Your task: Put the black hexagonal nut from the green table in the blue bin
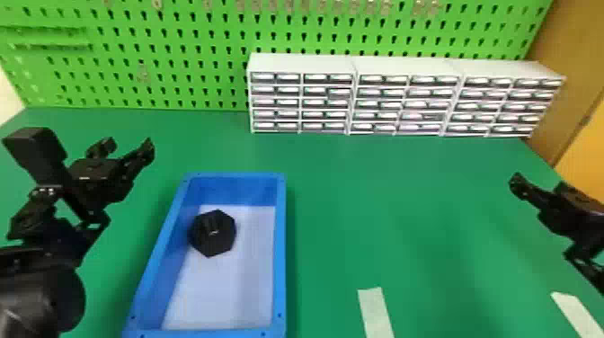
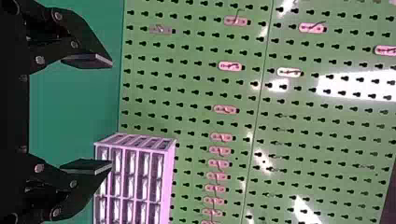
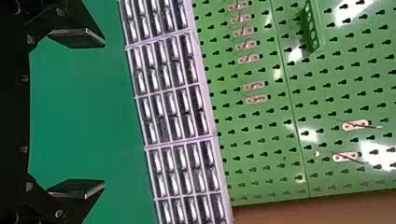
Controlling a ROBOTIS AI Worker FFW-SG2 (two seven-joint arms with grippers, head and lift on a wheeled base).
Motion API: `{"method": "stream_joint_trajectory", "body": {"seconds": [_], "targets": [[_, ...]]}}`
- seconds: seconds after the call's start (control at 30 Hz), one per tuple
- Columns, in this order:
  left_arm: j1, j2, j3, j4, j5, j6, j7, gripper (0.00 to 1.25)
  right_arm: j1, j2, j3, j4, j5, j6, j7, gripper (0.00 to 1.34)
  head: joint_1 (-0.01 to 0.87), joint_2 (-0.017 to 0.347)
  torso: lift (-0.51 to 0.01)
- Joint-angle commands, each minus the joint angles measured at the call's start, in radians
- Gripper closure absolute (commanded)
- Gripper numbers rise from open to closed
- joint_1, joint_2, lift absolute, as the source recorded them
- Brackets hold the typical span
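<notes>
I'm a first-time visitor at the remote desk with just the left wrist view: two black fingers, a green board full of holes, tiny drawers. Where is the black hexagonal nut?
Observer: The black hexagonal nut lies inside the blue rectangular bin, nearer its left wall.
Operator: Is the robot's other hand grabbing something?
Observer: No, the right gripper is open, with nothing between its fingers.
Operator: Anything beside the bin?
Observer: A pale strip of tape is stuck on the green table, to the bin's right.
</notes>
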Motion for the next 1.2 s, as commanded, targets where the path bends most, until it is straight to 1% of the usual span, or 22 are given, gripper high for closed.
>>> {"method": "stream_joint_trajectory", "body": {"seconds": [0.0, 1.17], "targets": [[0.001, 0.000, 0.002, 0.000, 0.000, 0.000, 0.000, 0.49, -0.002, 0.001, 0.002, 0.004, -0.005, 0.000, 0.000, 0.23, 0.691, 0.009, -0.097], [0.006, -0.001, 0.005, 0.002, -0.009, -0.011, 0.014, 0.49, -0.009, 0.004, 0.000, 0.018, -0.013, 0.000, 0.003, 0.23, 0.691, 0.009, -0.097]]}}
